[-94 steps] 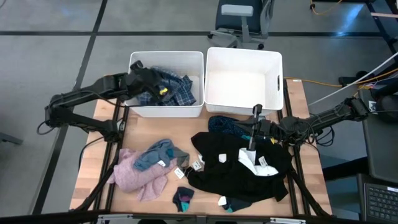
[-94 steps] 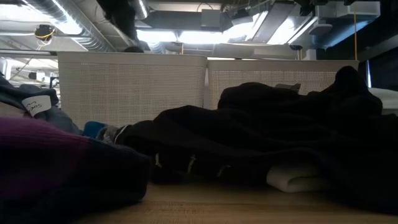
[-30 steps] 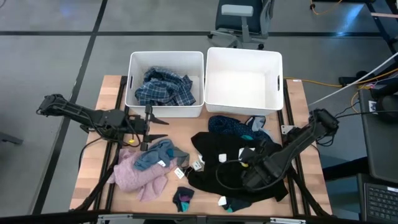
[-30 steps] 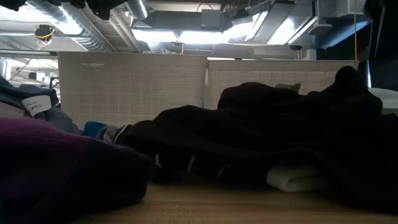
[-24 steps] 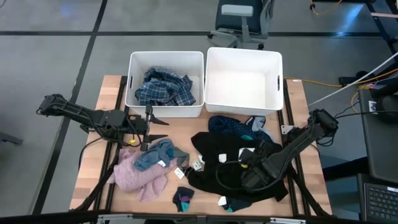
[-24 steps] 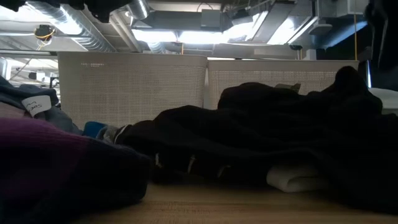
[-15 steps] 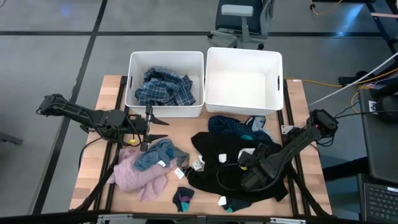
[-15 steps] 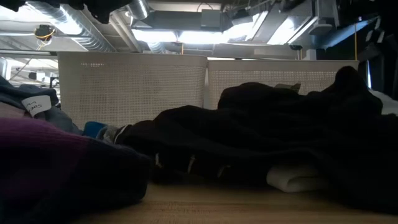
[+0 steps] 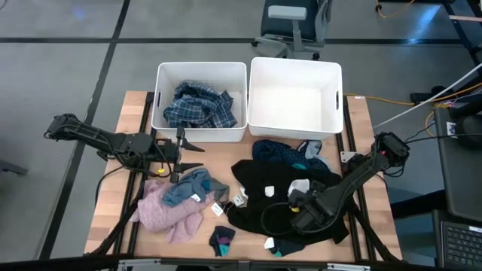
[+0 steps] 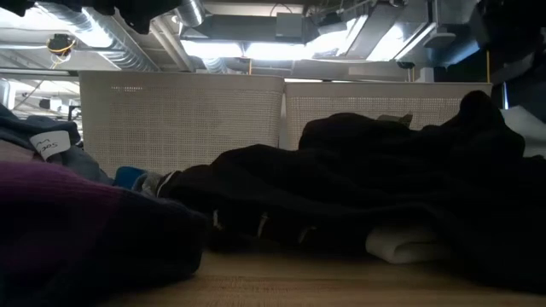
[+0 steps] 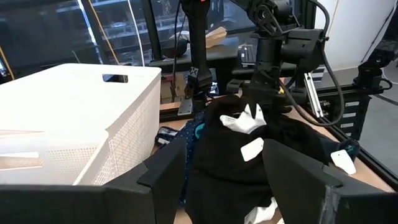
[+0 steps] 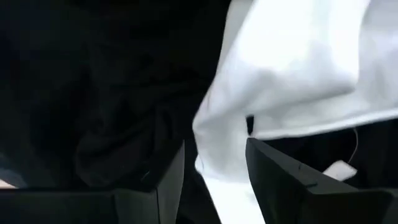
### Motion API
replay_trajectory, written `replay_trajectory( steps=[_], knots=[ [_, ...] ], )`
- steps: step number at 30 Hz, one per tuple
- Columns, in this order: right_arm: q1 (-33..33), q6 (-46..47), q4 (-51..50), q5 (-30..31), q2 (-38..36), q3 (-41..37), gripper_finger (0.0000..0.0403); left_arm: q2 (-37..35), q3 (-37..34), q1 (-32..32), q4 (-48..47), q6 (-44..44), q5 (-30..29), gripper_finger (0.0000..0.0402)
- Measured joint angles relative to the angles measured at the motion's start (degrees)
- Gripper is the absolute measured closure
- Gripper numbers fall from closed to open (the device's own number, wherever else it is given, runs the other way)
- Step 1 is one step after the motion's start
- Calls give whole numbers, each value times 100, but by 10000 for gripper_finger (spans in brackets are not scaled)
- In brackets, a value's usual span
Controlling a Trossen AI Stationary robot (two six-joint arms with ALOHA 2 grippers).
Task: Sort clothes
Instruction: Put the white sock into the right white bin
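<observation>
Right hand (image 9: 301, 205) presses into the black and white pieces (image 9: 286, 197), fingers parted; left hand (image 9: 181, 154) open.

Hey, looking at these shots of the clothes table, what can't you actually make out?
- Right claw: in the high view its tips are lost against the black garment; the right wrist view shows only black and white cloth close up, so no grip is confirmed.
- Low view: the bins' front walls block their contents.
- Tag: writing too small.
- Left claw: open, empty.
</observation>
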Motion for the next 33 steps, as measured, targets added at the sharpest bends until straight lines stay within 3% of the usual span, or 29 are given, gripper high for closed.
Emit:
replay_trajectory(
  steps=[7,15,19,26,33],
  knots=[
    [-2,9,65,1065,31,0,231,0,0,-2,-1,-40,0,199],
    [-9,-265,13,1249,208,-56,235,0,0,0,-44,-39,0,199],
    [-13,-312,0,1427,256,-255,271,0,-2,0,-45,-39,0,199],
    [-2,-611,-86,1379,251,-257,388,0,-2,0,-46,-37,-1,199],
    [-2,-832,-1207,1900,241,655,376,0,-2,0,-48,-57,-2,199]
  ],
)
